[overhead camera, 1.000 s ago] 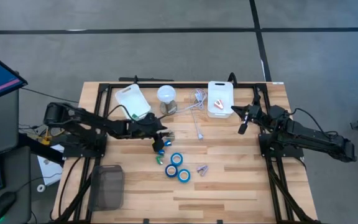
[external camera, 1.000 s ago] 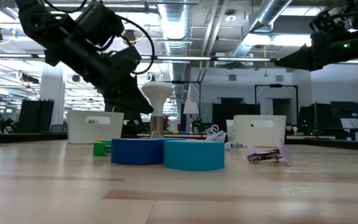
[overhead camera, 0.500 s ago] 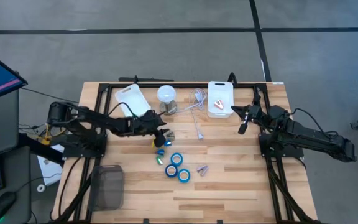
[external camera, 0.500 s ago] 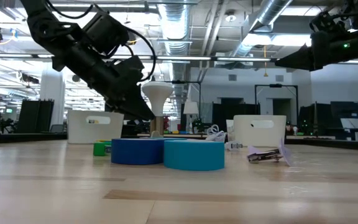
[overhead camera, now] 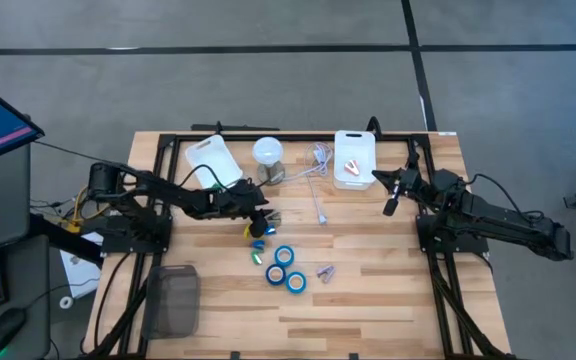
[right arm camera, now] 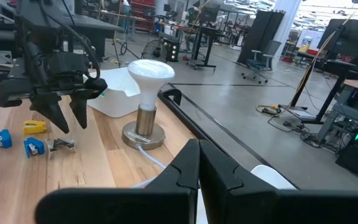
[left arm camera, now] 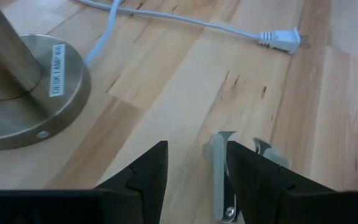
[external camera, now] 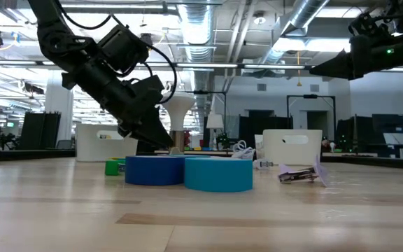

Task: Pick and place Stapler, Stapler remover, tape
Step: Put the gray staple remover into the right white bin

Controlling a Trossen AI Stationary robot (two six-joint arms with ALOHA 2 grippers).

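Observation:
A staple remover, small and grey metal, lies on the wood near the lamp base. My left gripper is open and points down just above it, the right finger over it and the left one off to its left. The right wrist view shows its fingertips above the staple remover, clear of it. Three blue tape rolls lie flat in a cluster nearer the front edge. Another staple remover lies to their right. My right gripper is shut and hovers beside the right white bin.
A left white bin, a white lamp and a white cable with a plug sit toward the far side. Small blue, green and yellow clips lie beside the tape. A dark container stands at the front left.
My left gripper has come down toward the table, over the grey staple remover. The objects on the table have stayed where they were.

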